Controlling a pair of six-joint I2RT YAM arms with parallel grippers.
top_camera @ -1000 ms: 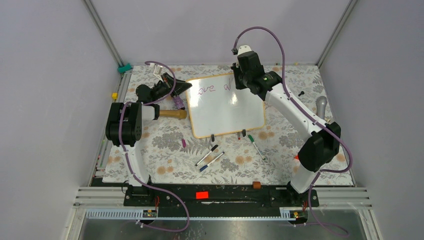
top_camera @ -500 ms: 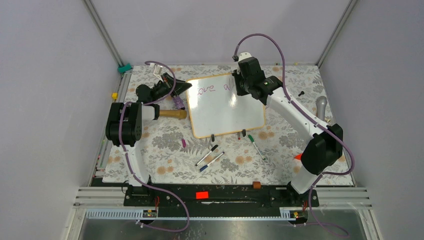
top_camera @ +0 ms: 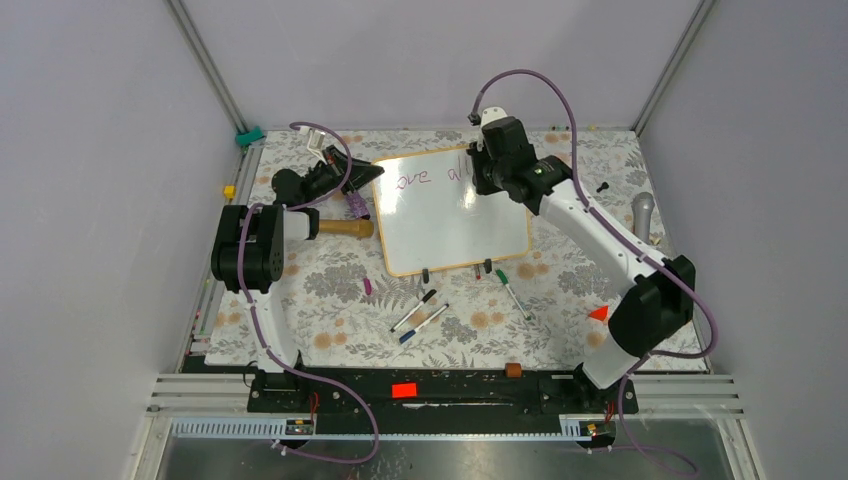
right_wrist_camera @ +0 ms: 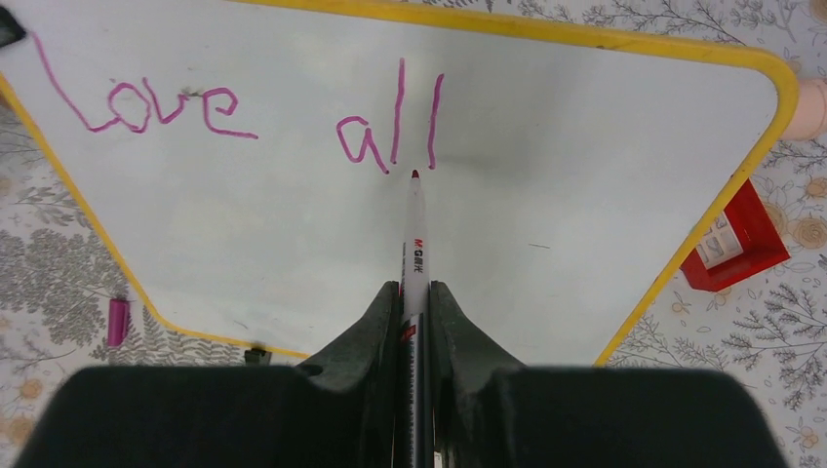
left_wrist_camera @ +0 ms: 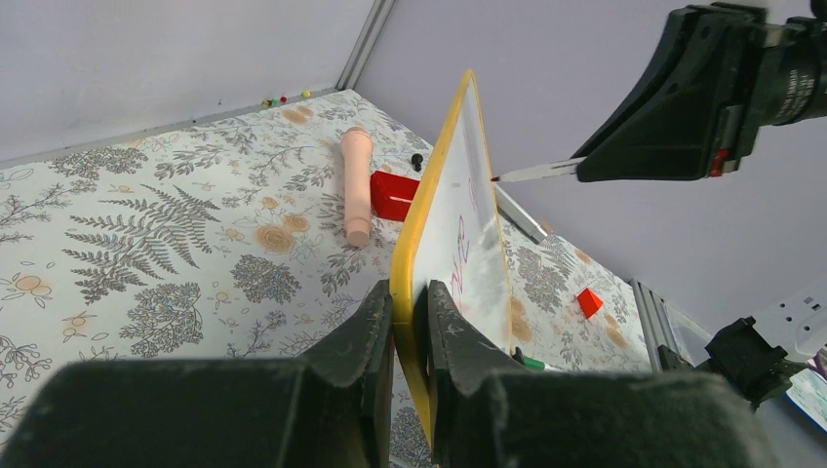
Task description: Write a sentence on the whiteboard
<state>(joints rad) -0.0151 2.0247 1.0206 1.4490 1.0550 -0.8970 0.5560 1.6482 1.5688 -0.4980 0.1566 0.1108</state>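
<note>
The whiteboard (top_camera: 455,225) is held tilted over the floral table, white with a yellow-orange frame. The sentence (right_wrist_camera: 244,112) reads "Love all" in pink cursive; in the top view the sentence (top_camera: 430,177) runs along the board's far edge. My left gripper (left_wrist_camera: 410,302) is shut on the whiteboard's (left_wrist_camera: 466,205) frame at its left edge, also seen as the left gripper (top_camera: 358,172) from above. My right gripper (right_wrist_camera: 414,297) is shut on a white marker (right_wrist_camera: 413,234). Its tip is at the board just beside the foot of the last "l". The right gripper (top_camera: 480,175) hangs over the far right part.
A peach cylinder (top_camera: 345,228) lies right of the board, and a red block (right_wrist_camera: 736,244) sits by its corner. Loose pens (top_camera: 420,312), a green marker (top_camera: 512,292) and a purple cap (top_camera: 367,286) lie in front. A red wedge (top_camera: 598,313) and grey handle (top_camera: 643,210) lie right.
My right arm has shifted a little toward the board's near edge, and the writing has grown by a stroke. The left arm has stayed put.
</note>
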